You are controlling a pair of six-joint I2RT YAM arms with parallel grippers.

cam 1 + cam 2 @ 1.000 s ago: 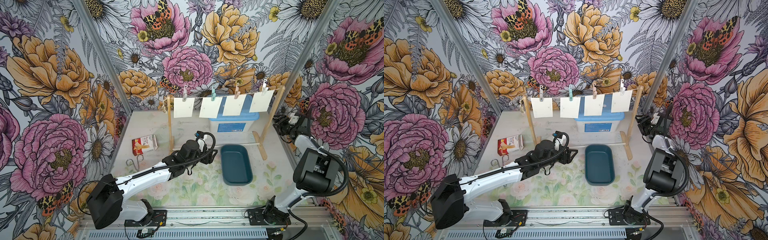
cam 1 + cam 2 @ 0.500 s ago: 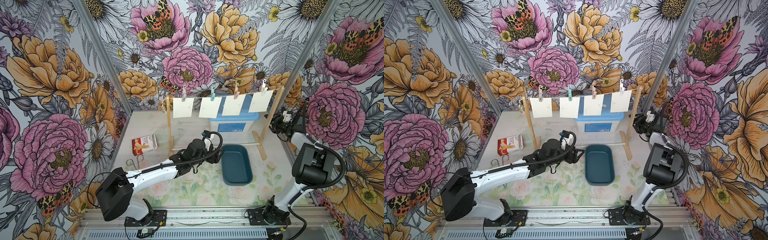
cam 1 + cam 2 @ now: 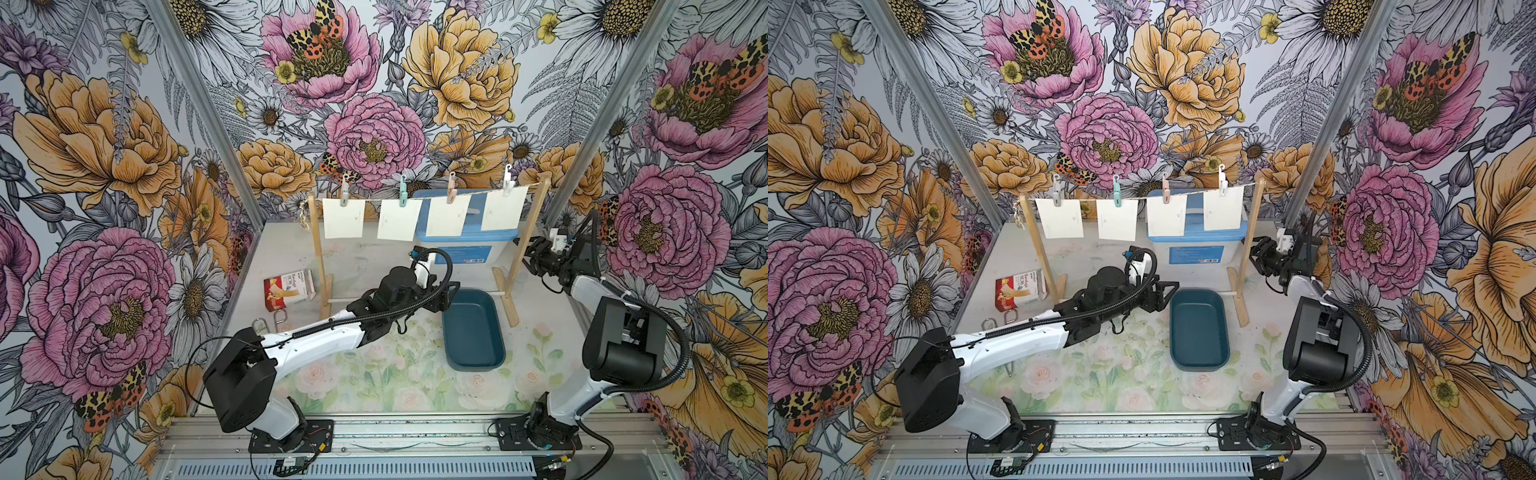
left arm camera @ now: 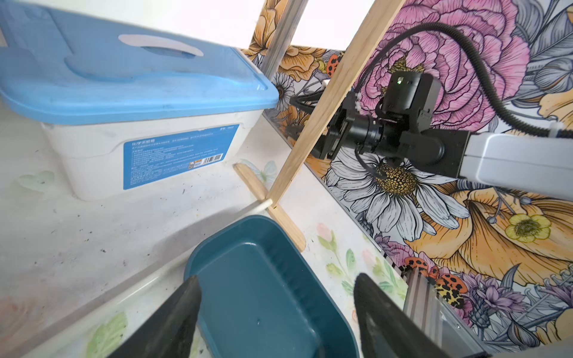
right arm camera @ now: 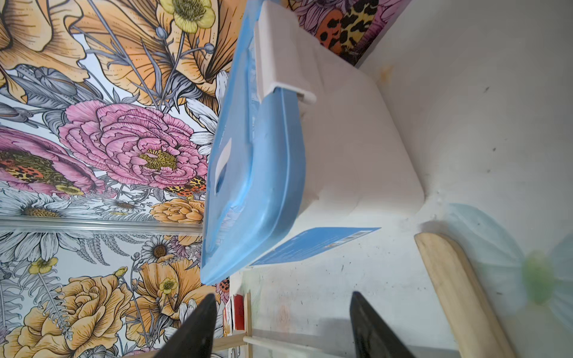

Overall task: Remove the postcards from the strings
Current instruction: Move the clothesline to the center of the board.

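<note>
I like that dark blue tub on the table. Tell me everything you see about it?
The tub is dark teal, smooth like plastic: a shallow rectangle with rounded corners and a raised rim. It is empty and sits flat on the table, close beside the wooden rack's foot. The open left gripper is by its far left corner; it is above the tub, not touching it.

Teal tray (image 3: 471,328) nr blue-lid bin (image 3: 496,250)

Blue-lidded bin (image 3: 465,253) behind postcards (image 3: 399,220), wooden post (image 3: 522,249) beside right pincer (image 3: 532,255), open space beneath them
</note>
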